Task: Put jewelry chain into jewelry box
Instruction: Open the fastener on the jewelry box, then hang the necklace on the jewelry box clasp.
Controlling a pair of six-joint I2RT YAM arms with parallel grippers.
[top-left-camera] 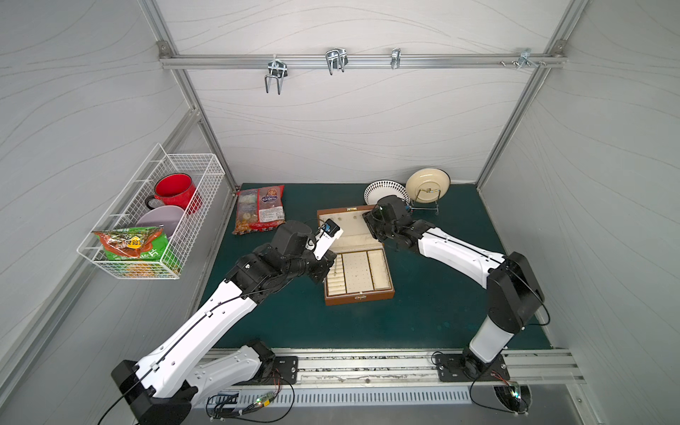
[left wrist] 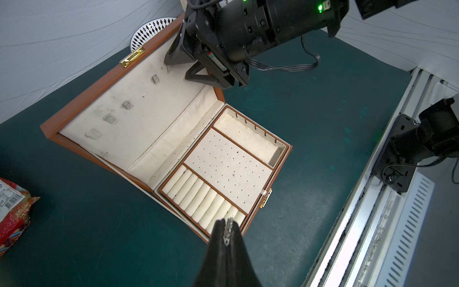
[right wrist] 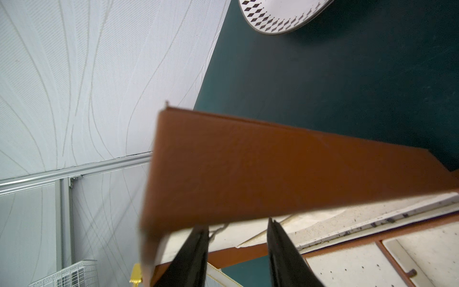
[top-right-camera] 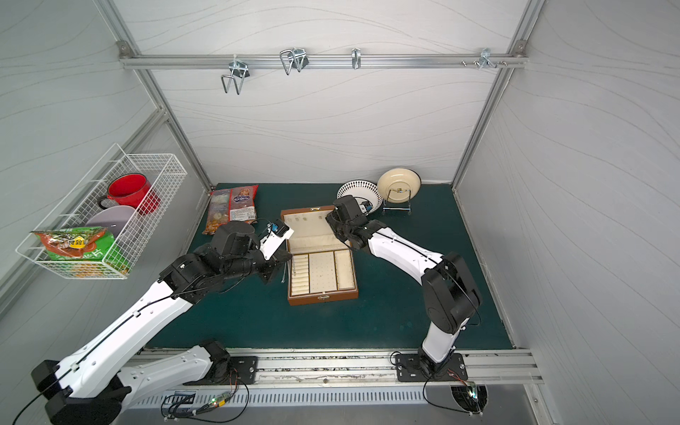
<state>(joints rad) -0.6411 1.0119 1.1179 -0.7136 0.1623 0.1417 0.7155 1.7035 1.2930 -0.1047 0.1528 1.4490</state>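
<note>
Both top views look steeply down from high above the front rail, taking in the whole green desk, both arms and the back wall. The two scenes nearly match, shifted slightly sideways. The left wrist camera looks down past the left claw onto the open jewelry box, fairly near. The right wrist camera sits very close to the box's brown lid, with the patterned plate beyond. Both wrist views share box and plate.

Silvery metal jewelry chain, jewelry box brown leather-look outside, matt cream inside
</note>
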